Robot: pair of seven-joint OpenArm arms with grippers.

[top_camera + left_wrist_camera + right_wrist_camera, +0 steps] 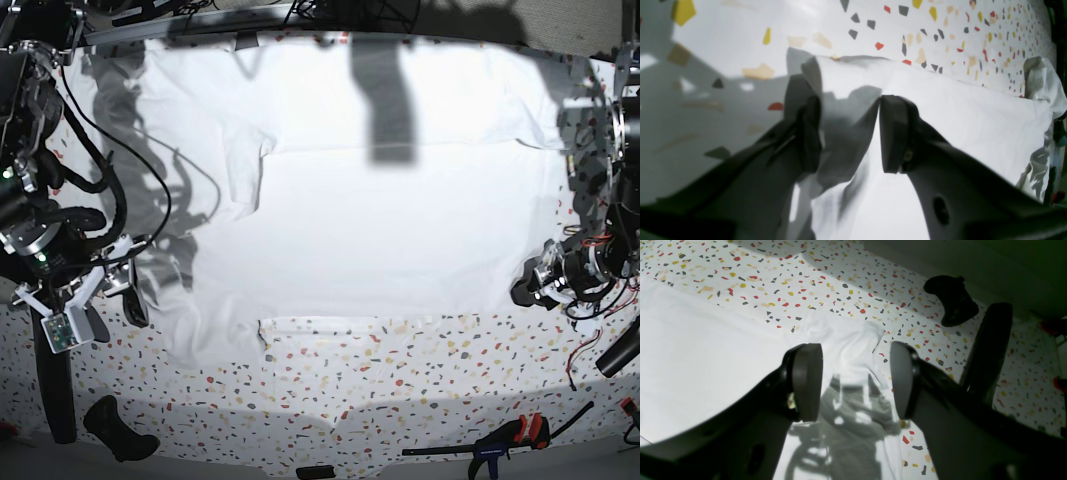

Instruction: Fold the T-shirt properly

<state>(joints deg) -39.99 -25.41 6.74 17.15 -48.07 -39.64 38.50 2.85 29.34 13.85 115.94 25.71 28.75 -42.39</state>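
- The T-shirt [370, 230] is lying spread flat across most of the terrazzo-patterned table [400, 370], far edge running up to the table's back edge, near edge w/ a sleeve sticking out at its left end facing the camera in base view.
- Left gripper [848, 133] is sitting at the shirt's side edge, base-view right; jaws are standing apart w/ a raised fold of white cloth between them. Cloth is touching the inner face of at least one pad, but can't tell whether the pads are actually pinching it.
- Right gripper [857, 380] is hovering over the shirt's sleeve on the opposite side, base-view left; jaws are gaping wide, nothing between them, crumpled sleeve cloth lying below the gap.
- Sleeve area under the right gripper is looking wrinkled & bunched; main body of the shirt is lying smooth.
- A black game controller [952, 300] is resting on the table near the front corner, well apart from the shirt.
- A clamp w/ orange & blue grips [505, 438] is lying along the front edge of the table, base-view right.
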